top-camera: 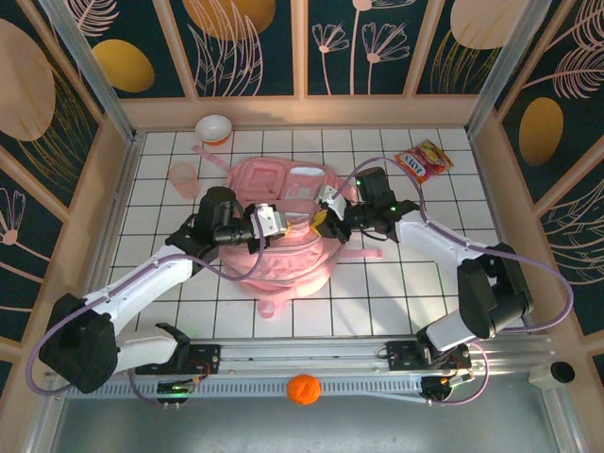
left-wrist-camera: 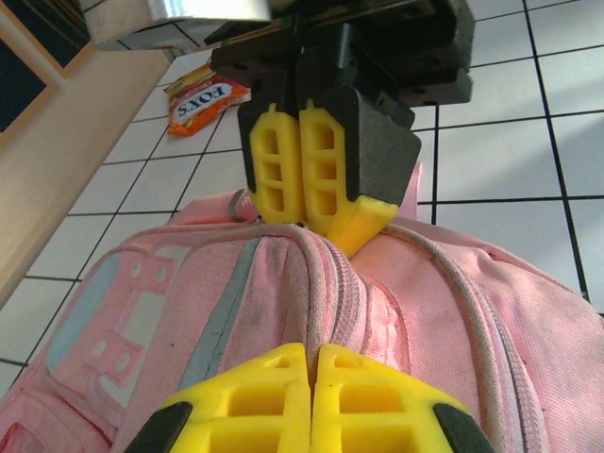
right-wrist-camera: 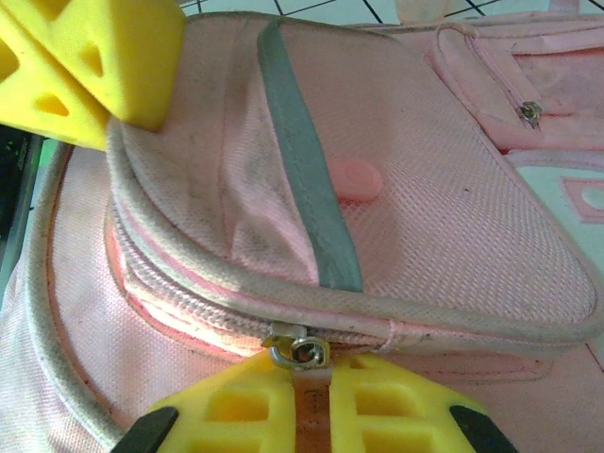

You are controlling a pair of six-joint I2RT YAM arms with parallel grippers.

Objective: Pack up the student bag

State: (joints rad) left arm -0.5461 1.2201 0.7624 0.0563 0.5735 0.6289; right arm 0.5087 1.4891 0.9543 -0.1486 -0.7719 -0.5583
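Top external view: the student bag (top-camera: 283, 250) lies flat near the middle of the white-tiled table (top-camera: 406, 283), front pockets facing up and its pink straps trailing off toward the far left and the near edge. Both arms reach in over it from either side, so the left fingers (top-camera: 281, 226) and right fingers (top-camera: 319, 225) meet tip to tip above the bag's middle, close together. From the left wrist camera, the left fingers (left-wrist-camera: 311, 401) are pressed fully together, sitting right on the zip seam of the bag (left-wrist-camera: 415, 321); whether any fabric is nipped between them cannot be told. Opposite them, the right arm's yellow fingers (left-wrist-camera: 302, 179) come down onto the same curved seam, still slightly open. From the right wrist camera, the right fingers are closing on the metal zip pull (right-wrist-camera: 300, 351), which sits at the near end of a pocket's zip line, just under the piped edge with its grey stripe. One yellow left finger (right-wrist-camera: 85, 66) rests on the bag's corner at upper left. Elsewhere on the table, a small bowl (top-camera: 214, 127) and a pink cup (top-camera: 182, 176) stand beyond the bag at far left, a snack packet (top-camera: 423, 160) lies at far right, and an orange ball (top-camera: 303, 389) sits on the metal ledge between the arm bases.
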